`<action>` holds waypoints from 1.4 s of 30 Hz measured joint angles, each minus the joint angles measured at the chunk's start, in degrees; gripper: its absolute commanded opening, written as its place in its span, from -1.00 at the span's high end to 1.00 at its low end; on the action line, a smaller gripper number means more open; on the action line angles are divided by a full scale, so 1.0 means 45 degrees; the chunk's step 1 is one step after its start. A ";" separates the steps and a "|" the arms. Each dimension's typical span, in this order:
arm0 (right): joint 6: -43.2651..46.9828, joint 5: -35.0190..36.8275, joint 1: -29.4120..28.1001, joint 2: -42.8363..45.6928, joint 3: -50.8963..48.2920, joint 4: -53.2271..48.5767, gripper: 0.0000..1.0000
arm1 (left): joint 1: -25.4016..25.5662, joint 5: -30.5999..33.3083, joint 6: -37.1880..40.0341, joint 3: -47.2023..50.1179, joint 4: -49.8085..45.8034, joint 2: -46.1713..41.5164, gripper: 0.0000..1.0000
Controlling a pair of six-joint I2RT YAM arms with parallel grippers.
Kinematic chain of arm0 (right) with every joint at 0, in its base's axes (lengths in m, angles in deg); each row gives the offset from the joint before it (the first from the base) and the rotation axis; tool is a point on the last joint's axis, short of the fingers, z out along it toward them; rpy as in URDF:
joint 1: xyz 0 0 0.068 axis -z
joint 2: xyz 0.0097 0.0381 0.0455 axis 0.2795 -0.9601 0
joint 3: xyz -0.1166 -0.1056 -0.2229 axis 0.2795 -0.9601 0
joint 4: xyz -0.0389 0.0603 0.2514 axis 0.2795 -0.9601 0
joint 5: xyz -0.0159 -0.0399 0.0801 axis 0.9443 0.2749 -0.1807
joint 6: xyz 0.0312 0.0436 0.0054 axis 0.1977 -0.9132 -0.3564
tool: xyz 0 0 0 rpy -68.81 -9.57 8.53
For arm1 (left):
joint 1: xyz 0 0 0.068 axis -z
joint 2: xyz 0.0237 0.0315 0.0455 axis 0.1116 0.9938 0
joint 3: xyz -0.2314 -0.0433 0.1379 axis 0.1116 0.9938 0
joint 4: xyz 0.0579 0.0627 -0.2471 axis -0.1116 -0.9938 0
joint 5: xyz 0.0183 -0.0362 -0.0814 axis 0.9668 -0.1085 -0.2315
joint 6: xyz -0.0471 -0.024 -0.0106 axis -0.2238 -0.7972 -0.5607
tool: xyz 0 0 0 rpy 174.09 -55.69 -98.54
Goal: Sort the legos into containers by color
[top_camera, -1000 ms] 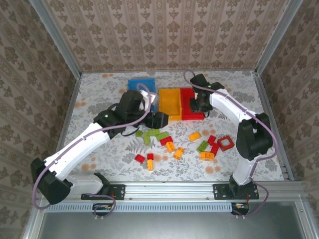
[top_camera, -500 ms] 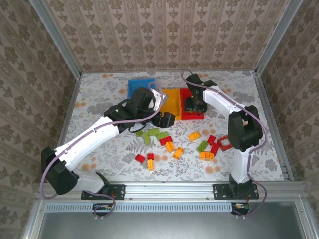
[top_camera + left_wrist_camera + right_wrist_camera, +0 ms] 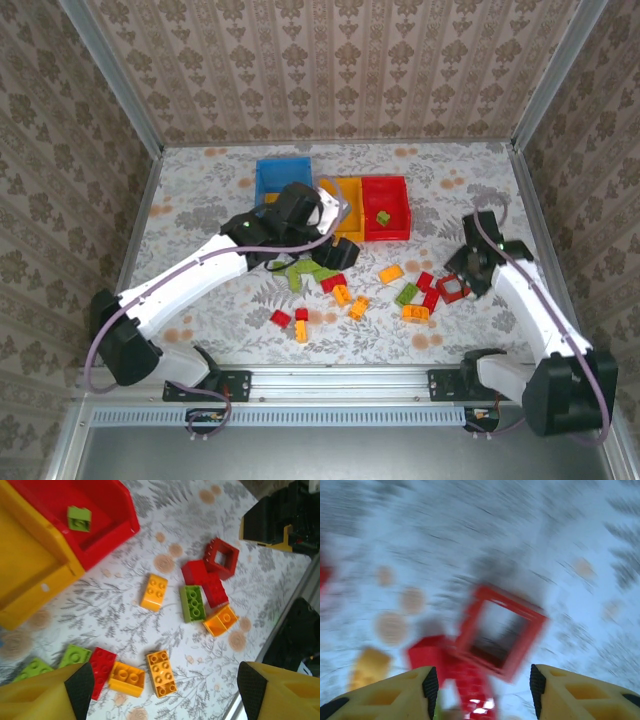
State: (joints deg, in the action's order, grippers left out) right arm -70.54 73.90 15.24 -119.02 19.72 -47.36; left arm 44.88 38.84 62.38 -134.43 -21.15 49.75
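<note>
Studded legos — hollow red frame

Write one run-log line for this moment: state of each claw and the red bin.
left claw: open, over loose bricks | right claw: open, over red frame | red bin: one green brick inside

The right gripper has swung away from the red bin at the upper centre of the top view to the right side, where it now hangs over the red frame. A green brick lies uncovered in that bin (the gripper hid the spot before). The left gripper has reached further right, toward the picture's centre
</note>
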 measured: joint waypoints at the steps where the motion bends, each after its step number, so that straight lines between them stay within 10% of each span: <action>1: -0.0199 -0.0209 0.0296 0.0325 -0.0607 -0.0019 -0.17 | 0.0117 -0.0092 0.0053 -0.0015 0.0010 0.0228 -0.56; 9: -0.1054 -0.1413 0.1059 0.0709 -0.1923 0.0729 -0.12 | 0.0544 -0.0665 0.0209 -0.0316 0.0165 0.1554 -0.53; 31: -0.0316 -0.2059 0.1700 -0.0738 -0.2283 0.2841 0.87 | 0.0918 -0.0933 0.0233 -0.0403 0.0758 0.1739 -0.49; 42: 0.2021 0.0131 -0.5149 -0.4532 0.6795 0.1695 0.90 | -0.2346 0.1175 -0.0520 -0.0826 0.0019 -0.0651 -0.50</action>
State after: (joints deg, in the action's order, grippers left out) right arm -61.45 74.49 -7.93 -139.41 50.30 -39.73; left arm 34.33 44.13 60.05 -138.14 -21.06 46.82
